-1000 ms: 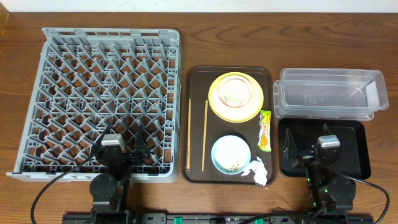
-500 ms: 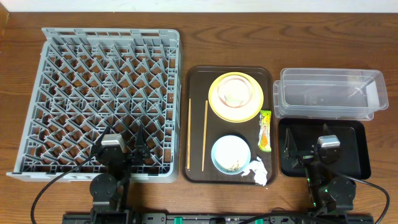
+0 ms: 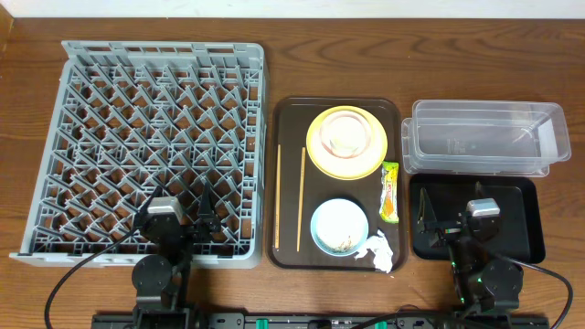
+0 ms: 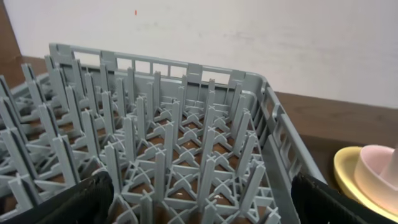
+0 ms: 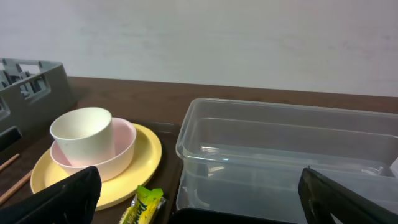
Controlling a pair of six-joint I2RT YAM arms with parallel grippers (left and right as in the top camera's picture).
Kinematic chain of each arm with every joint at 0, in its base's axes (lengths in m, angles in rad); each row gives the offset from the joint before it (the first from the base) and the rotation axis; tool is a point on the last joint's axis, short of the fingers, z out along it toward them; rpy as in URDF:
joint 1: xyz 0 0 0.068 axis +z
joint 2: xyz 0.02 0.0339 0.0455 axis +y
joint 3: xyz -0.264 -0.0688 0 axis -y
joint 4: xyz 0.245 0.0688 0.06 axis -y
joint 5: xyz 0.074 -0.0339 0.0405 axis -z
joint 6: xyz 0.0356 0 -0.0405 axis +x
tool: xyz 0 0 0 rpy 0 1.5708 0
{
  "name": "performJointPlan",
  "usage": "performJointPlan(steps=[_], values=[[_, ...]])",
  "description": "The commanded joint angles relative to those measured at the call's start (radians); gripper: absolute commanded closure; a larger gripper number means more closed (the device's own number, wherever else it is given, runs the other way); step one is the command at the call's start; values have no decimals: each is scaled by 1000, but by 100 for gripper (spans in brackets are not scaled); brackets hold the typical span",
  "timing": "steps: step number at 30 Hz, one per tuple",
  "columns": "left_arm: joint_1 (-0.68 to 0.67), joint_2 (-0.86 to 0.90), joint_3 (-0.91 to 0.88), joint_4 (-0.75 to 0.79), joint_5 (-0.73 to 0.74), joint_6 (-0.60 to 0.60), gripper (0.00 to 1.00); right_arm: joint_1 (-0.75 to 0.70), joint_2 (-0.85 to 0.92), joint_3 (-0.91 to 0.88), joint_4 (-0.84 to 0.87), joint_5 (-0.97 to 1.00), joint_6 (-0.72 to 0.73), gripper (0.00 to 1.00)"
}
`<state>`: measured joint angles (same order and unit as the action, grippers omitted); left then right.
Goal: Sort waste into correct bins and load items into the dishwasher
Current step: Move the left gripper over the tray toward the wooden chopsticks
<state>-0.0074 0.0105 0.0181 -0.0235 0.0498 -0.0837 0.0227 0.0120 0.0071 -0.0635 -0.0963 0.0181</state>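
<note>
Overhead: both jaws gape empty, left over the dish rack point(image 3: 137, 119), right over the black tray point(image 3: 523, 196).

left tool point(image 4: 210, 204) spread, right tool point(image 5: 200, 206) spread (both empty)

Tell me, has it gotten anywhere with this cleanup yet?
Nothing looks done: the grey rack, clear tub and black tray hold nothing. Nothing in hand either: the left tool and right tool hang open. Left, all on the brown tray: yellow plate, pink bowl, white cup, blue bowl, chopsticks, napkin, wrapper.
</note>
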Motion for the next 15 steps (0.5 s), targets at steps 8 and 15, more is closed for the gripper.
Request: performJointPlan(steps=[8, 15], values=[[0, 68, 325, -245, 67, -64, 7, -6, -2, -2, -4, 2, 11, 1], [0, 396, 734, -528, 217, -80, 7, -6, -2, -2, -4, 2, 11, 1]])
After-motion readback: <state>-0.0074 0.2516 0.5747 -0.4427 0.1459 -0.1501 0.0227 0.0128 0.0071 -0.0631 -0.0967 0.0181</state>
